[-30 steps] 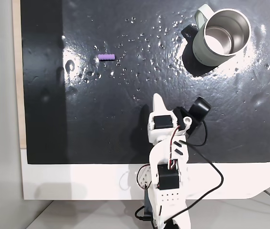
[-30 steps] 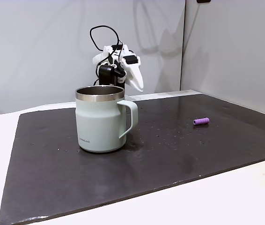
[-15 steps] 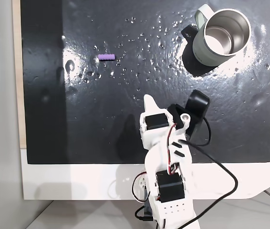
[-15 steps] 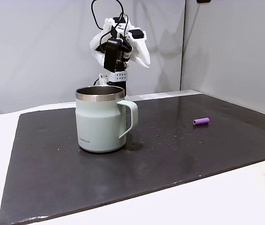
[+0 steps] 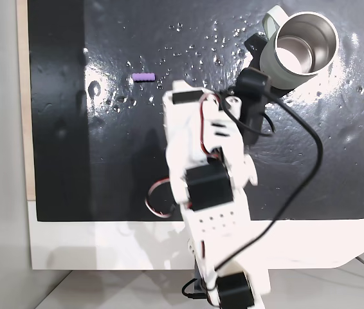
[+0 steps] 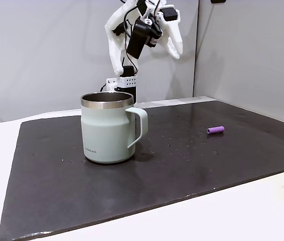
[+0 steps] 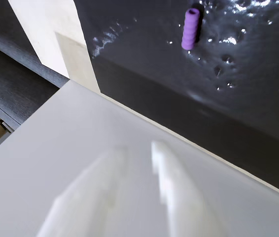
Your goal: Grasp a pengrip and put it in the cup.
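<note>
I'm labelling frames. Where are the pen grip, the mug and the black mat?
pen grip (image 7: 190,29), wrist view, middle of its ribbed purple body
mug (image 6: 104,134), a fixed view, pale green outer wall
black mat (image 6: 192,165), a fixed view, bare patch right of the mug

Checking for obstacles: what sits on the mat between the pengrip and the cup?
Nothing: in a fixed view, bare black mat separates the pengrip from the cup. The gripper hangs high above.

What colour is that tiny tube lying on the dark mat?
Purple, or lilac. The pengrip shows best in the wrist view.
</note>
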